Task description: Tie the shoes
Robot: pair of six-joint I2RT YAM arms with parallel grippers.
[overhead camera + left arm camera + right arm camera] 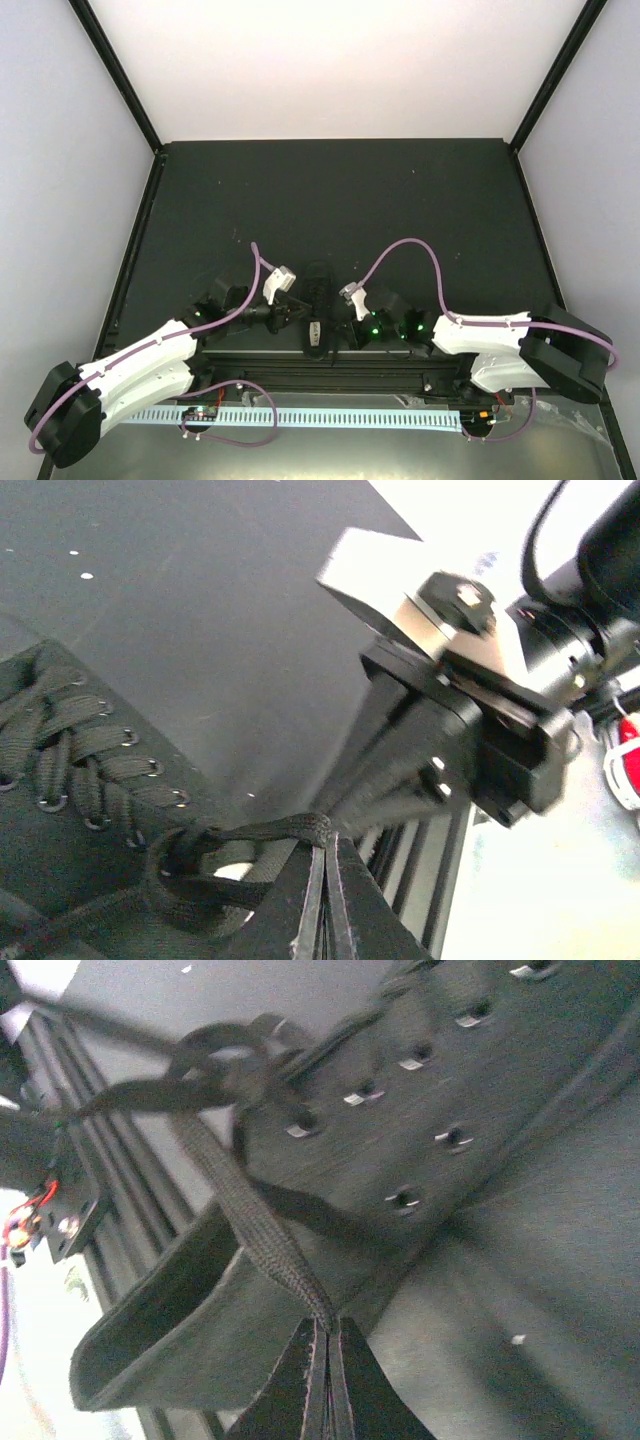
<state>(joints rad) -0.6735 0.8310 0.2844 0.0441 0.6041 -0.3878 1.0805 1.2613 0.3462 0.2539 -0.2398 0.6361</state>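
Observation:
The small black shoe point(318, 305) lies on the dark table between the two arms, its pale patch at the near end. My left gripper point(296, 312) is at its left side and is shut on a black lace loop point(285, 830), which runs from the fingertips to a knot by the eyelets. My right gripper point(345, 318) is at its right side and is shut on a flat black lace point(255, 1225), which runs taut up to the knot point(225, 1060). The shoe's laced upper point(85, 765) and its eyelets point(400, 1065) show in the wrist views.
A black rail frame point(330, 372) and a white slotted strip point(330, 417) run along the near edge in front of the shoe. Purple cables point(405, 250) arch over both wrists. Black posts point(120, 75) rise at the table's far corners.

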